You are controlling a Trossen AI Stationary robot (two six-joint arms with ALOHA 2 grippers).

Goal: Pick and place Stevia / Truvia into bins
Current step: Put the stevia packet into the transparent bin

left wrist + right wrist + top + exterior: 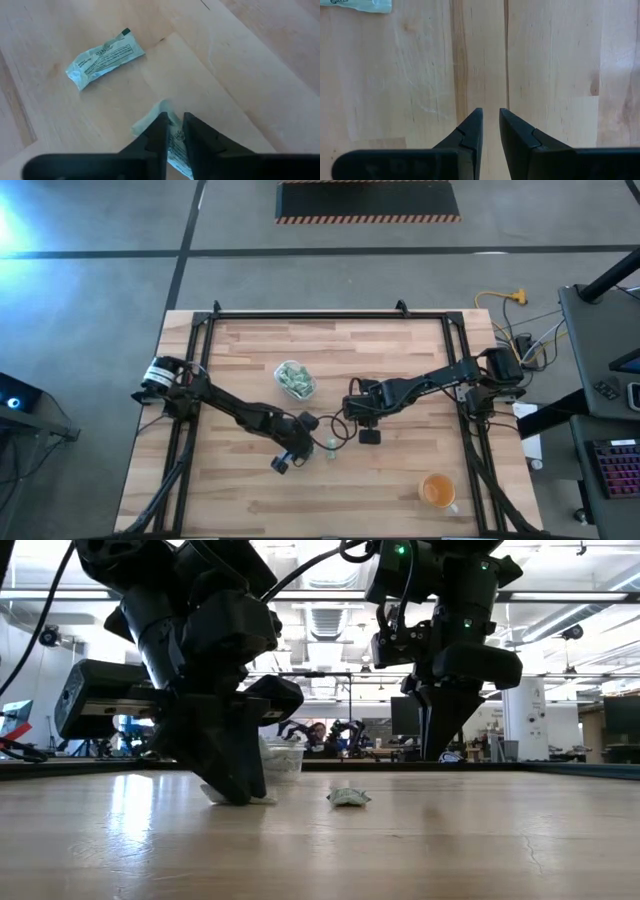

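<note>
A: The left gripper (174, 131) is down on the desk near its middle, fingers pinched onto one Stevia packet (172, 142). Why so low?

B: Flat paper gives nothing to grab from the side, so the tips probably have to meet right at the wood (the packet's ends stick out either side of them).

A: And the second packet (104, 57)?

B: Loose, just beside, apart from the fingers.

A: The right gripper (490, 131)?

B: It hangs over bare wood, fingers narrow, holding nothing. The clear bin (295, 379), already holding packets, sits toward the far edge.
</note>
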